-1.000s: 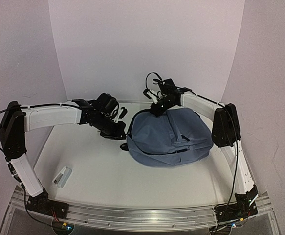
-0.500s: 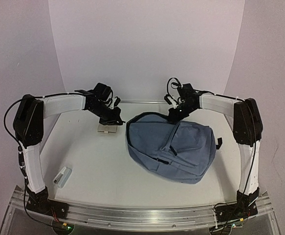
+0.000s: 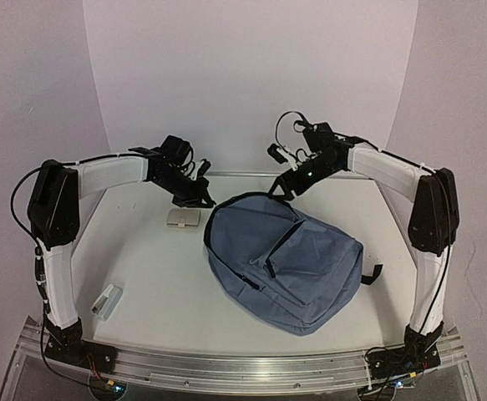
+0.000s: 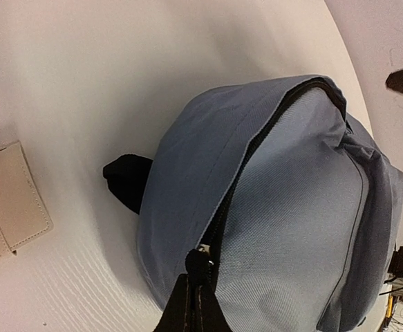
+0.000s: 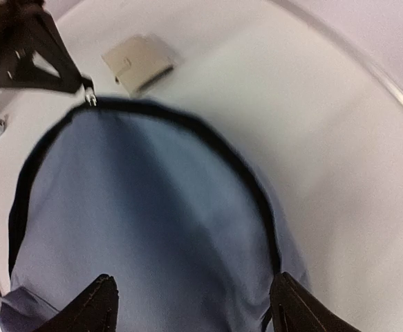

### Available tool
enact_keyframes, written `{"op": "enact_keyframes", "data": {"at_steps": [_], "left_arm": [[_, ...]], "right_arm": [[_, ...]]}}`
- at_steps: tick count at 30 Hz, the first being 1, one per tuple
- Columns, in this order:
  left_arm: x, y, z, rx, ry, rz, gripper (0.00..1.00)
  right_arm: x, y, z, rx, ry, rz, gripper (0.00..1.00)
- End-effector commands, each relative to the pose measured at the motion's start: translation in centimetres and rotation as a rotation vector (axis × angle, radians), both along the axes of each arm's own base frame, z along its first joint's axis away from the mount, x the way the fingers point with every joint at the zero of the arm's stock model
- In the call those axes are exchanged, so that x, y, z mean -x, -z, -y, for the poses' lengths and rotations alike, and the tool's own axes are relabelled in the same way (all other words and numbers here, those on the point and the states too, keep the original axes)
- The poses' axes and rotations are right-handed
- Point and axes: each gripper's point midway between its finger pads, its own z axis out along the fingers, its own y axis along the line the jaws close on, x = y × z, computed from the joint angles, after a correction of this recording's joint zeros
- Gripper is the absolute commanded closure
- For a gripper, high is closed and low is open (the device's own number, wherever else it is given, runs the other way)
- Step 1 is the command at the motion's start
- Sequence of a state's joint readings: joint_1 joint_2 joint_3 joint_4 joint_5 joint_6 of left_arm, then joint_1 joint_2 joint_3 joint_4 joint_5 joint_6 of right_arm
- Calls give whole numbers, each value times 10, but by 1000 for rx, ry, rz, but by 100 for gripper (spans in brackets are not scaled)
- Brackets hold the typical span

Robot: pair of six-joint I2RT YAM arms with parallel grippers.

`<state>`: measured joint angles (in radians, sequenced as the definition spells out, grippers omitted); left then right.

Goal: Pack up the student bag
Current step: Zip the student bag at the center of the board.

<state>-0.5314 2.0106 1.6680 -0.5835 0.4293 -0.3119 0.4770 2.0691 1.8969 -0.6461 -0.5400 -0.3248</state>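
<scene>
Two grippers work the far edge of the bag; entries run left to right.

Left gripper (image 3: 196, 195): fingers pinched together on the small metal zip pull (image 4: 200, 259) of the main zip, at the bag's far-left edge.

Student bag, a soft slate-blue fabric backpack (image 3: 289, 259): lies flat on the white table (image 3: 143, 267), centre to right, curved front pocket facing up, top end toward the far left.

Right gripper (image 3: 286, 185): fingers spread apart with nothing between them. It hangs over the far top edge of the bag, apparently clear of the fabric.

Step in hand (judgement): run the main zip open so the bag can be loaded.
- Pull along the curve of the zip line, not straight across it, or the slider may bind.
- The soft cloth is likely to drag along with the pull. The right gripper should pinch the fabric or top edge near the zip to hold it taut.
- Keep the pinch firm, since a small pull slips easily.

Containers: the bag is the only one.
- Its inside is hidden, and nothing shows within.
- How far the zip is parted I cannot tell.
- Outside it, on the table: a small white-and-grey stapler-like object (image 3: 105, 301) near left, well apart.
- Also outside: a flat beige case with a snap tab (image 3: 183, 218) just left of the bag's top.
</scene>
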Motion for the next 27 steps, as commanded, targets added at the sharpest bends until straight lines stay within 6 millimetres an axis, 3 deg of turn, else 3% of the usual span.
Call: {"op": "enact_keyframes", "data": {"at_steps": [1,10,13,21,23,27], "left_arm": [[11,-38,16,59,62,82,100],[14,-37,21,62,69,80,100],[14,-37,21,62,67,79,100],[20,-32,10,25,35,67,100],[24,-28,4,2,18,63,100],[33,-20,-8,-30,-8,48,100]], "right_arm": [[-25,-1,-26,-44,-78,55,24],[-38,39,-79,53,-149,145,26],[-45,57,-83,108,-139,169,35],[-72,63,-66,197,-11,231,94],[-78,61,-57,207,24,238,100],[-96,55,-33,210,116,234,100]]}}
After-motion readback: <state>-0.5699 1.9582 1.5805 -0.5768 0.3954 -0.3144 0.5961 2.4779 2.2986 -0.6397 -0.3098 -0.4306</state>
